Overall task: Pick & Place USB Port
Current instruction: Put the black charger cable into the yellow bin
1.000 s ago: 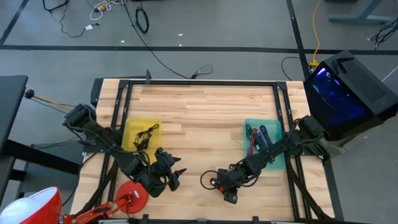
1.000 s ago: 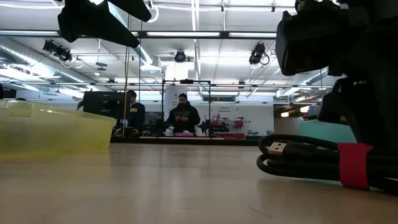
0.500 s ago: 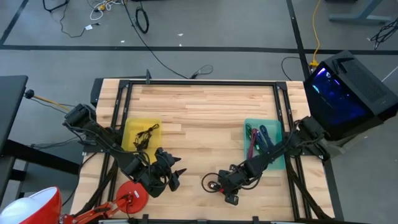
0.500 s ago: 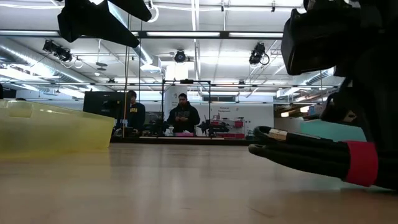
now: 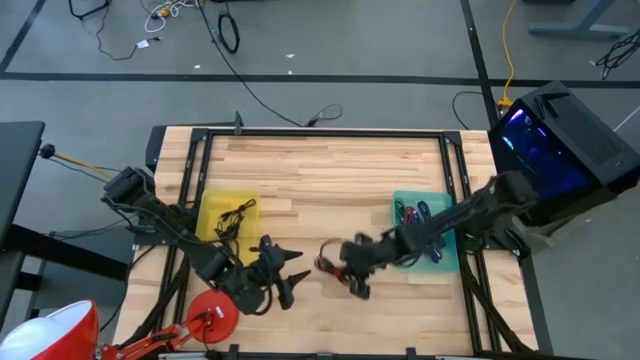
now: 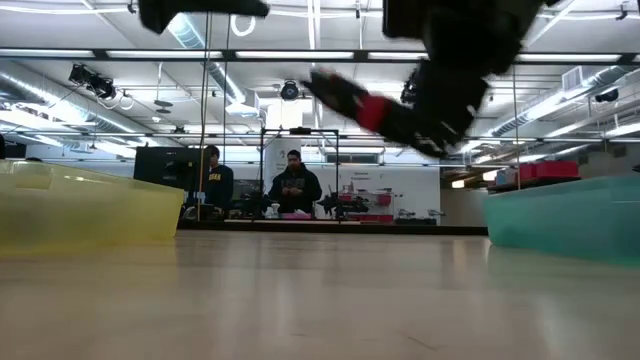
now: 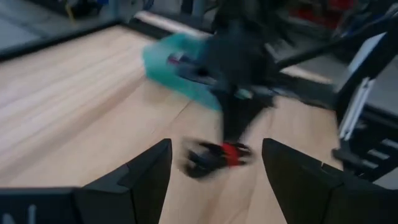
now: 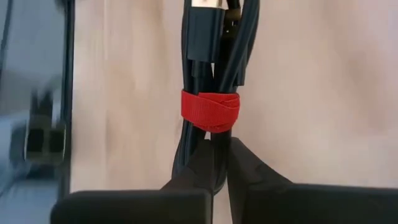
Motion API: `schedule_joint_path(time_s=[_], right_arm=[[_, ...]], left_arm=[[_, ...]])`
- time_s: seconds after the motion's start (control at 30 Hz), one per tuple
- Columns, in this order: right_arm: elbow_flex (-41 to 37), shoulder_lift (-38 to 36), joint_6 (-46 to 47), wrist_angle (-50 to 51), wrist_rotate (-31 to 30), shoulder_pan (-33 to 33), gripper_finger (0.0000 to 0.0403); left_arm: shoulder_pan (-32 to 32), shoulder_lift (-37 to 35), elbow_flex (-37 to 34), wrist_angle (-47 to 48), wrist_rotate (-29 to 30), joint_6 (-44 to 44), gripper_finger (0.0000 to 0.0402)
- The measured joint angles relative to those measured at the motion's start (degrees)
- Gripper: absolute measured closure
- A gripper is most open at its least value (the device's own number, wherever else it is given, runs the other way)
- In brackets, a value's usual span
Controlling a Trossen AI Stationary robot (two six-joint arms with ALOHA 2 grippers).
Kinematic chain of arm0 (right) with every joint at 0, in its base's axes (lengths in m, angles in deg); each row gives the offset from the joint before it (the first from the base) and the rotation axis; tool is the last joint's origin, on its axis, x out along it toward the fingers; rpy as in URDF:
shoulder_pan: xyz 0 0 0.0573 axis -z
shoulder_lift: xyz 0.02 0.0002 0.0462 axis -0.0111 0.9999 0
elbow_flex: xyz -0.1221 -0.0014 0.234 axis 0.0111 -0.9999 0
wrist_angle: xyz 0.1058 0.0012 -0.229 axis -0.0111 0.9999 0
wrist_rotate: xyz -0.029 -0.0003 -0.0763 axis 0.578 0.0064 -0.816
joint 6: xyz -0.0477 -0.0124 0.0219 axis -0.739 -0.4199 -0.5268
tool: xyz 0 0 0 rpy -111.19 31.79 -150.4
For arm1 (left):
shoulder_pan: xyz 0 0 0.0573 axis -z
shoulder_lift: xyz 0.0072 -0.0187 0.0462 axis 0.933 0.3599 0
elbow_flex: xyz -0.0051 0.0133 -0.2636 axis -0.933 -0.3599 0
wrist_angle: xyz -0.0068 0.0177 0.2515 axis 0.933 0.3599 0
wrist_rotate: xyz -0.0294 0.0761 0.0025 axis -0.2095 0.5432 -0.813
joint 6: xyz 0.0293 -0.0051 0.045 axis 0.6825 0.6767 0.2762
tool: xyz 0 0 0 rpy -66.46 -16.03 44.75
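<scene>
risk entry: cable bundle carried by a thin pinch

right gripper (image 8: 216,163) pinches the black cable bundle (image 8: 211,68) just below its red strap (image 8: 210,112), lifted off the table (image 5: 330,180), between yellow tray (image 5: 212,205) and teal tray (image 5: 447,262). bundle may swing and slip out. left gripper (image 7: 214,171) waits, fingers spread.

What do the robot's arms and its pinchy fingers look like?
Both arms are dark, almost black, built of slim jointed sections with thin black cables running along them. The left gripper has two pointed dark fingers, broad and wedge-shaped up close. The right gripper has two smooth, matte black fingers tapering to narrow tips. I see no markings.
</scene>
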Motion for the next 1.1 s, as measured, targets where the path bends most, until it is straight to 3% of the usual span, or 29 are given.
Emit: schedule_joint_path(time_s=[0.17, 0.37, 0.53, 0.63, 0.77, 0.87, 0.97, 1.0, 1.03, 1.1], right_arm=[[0.02, -9.96, -6.23, -5.83, -7.41, 1.90, 0.0393], [0.20, -15.04, -14.55, -21.50, -9.49, -0.44, 0.0393], [0.14, -14.02, -17.10, -21.19, -11.50, -2.31, 0.0393], [0.17, -13.44, -17.14, -22.33, -11.27, -2.27, 0.0393], [0.11, -12.34, -18.11, -23.37, -11.53, -2.34, 0.0393], [0.09, -12.10, -18.62, -23.48, -12.04, -2.19, 0.0393], [0.04, -12.02, -18.72, -23.00, -13.25, -1.59, 0.0393], [0.04, -12.02, -18.69, -22.91, -13.43, -1.24, 0.0389], [0.00, -12.00, -18.56, -22.76, -13.52, -0.90, 0.0383], [0.00, -11.89, -18.19, -22.10, -13.90, -0.38, 0.0369]], left_arm=[[-0.55, 0.00, 0.00, -8.85, 1.27, 8.69, 0.0147], [-2.61, 0.00, 0.00, -20.75, 1.09, 18.41, 0.0147], [-5.19, 0.07, -0.02, -36.55, -11.71, 30.26, 0.0147], [-6.57, 0.07, -0.05, -41.94, -17.59, 32.59, 0.0147], [-8.13, -0.02, 0.00, -42.39, -18.57, 32.21, 0.0152], [-9.29, 0.36, 0.03, -40.44, -19.38, 30.22, 0.0189], [-10.11, 0.66, 0.05, -37.30, -19.24, 28.82, 0.0286], [-10.18, 0.60, 0.09, -35.88, -17.03, 28.18, 0.0329], [-10.12, 0.55, 0.14, -34.60, -14.04, 27.51, 0.0346], [-9.97, 0.25, 0.24, -31.27, -7.14, 27.40, 0.0345]])
